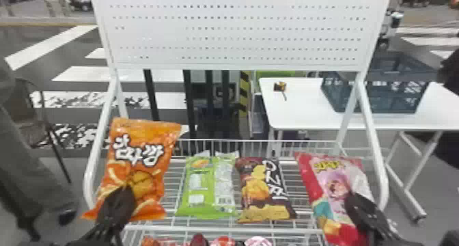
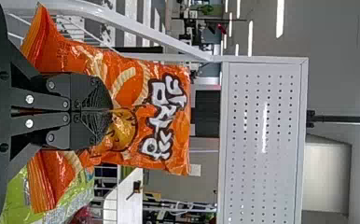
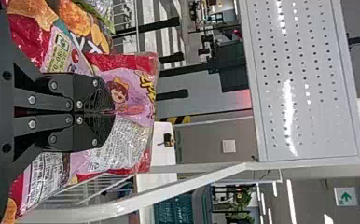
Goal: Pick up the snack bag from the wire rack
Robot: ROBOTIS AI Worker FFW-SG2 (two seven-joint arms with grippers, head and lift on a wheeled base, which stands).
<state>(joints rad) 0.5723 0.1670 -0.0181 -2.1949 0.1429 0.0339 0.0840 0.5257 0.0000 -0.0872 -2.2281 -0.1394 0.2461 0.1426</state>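
At the white wire rack's (image 1: 222, 229) left end, the left gripper's (image 1: 125, 191) 2 fingers are shut in front of a crinkled orange snack bag (image 1: 145, 134), partly hiding its front; at its right end, the right gripper's (image 1: 352, 198) pinch a glossy red-and-pink bag (image 1: 333, 176), bottom cut off.

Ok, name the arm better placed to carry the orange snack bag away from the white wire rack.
Probably the left: the left gripper is shut in front of the orange bag, while the right gripper holds the red-and-pink snack bag.

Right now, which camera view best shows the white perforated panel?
The head view: it takes in the white perforated panel from end to end. Both wrist views show it sideways, each with one end cut off by the picture's edge.
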